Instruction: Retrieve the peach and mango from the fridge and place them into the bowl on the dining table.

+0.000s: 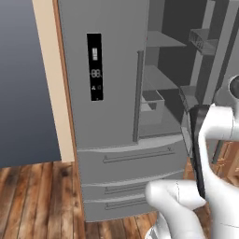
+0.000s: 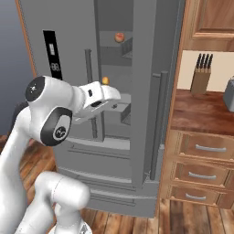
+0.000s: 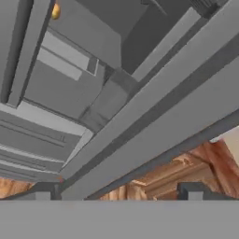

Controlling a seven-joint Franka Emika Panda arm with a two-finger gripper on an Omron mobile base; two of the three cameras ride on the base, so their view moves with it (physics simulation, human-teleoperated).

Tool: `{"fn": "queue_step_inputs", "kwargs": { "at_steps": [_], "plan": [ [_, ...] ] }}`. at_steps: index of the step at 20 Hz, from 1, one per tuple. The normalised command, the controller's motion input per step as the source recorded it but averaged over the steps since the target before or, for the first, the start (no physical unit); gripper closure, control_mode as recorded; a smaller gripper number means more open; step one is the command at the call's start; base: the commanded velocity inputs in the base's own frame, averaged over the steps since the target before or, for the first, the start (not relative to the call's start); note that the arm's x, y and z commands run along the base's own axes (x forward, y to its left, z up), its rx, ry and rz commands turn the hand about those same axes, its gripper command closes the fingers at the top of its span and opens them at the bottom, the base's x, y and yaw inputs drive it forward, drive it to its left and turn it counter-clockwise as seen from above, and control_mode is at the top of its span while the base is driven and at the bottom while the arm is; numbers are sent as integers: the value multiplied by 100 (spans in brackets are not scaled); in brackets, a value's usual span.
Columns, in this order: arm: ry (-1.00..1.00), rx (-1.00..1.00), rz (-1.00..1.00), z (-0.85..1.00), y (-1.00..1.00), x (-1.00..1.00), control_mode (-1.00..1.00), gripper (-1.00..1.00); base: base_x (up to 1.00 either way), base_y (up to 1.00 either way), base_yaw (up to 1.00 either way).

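The two dark fingers [image 3: 43, 191] of the white arm's gripper [image 3: 117, 192] stand well apart at the bottom of the hand view, released and holding nothing, with the edge of the fridge's open right door [image 3: 154, 116] running diagonally just beyond them. In the right base view the gripper [image 2: 119, 106] is raised at mid-height in front of the open right half of the fridge [image 2: 137, 68], the arm's forearm [image 2: 93, 103] reaching forward from a bent elbow [image 2: 55, 125]. The mango [image 2: 105, 80], a small yellow-orange fruit, sits on a middle shelf inside the compartment, just above and behind the hand; in the hand view the mango [image 3: 55, 10] is a yellow spot at the upper left. The peach [image 2: 119, 37], reddish-pink, rests on a higher shelf well above the gripper. The left door [image 1: 100, 70] is closed, its black display panel [image 1: 94, 66] lit and its long bar handle [image 1: 138, 95] upright, with three drawers [image 1: 135, 158] below. To the fridge's right stand wooden cabinets with a dark tabletop [image 2: 203, 109] carrying a knife block [image 2: 201, 75], drawers [image 2: 203, 171] beneath it, and a plank floor [image 1: 37, 200] underfoot.
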Motion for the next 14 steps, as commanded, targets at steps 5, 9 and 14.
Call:
{"fn": "queue_step_inputs", "kwargs": {
  "at_steps": [5, 9, 14],
  "plan": [
    [7, -56, -2, 0, 60, 93, -100, -100, 0, 0, 0],
    [25, -32, -5, 0, 0, 100, -100, -100, 0, 0, 0],
    [42, -8, -1, 0, -69, 100, -100, -100, 0, 0, 0]
  ]
}}
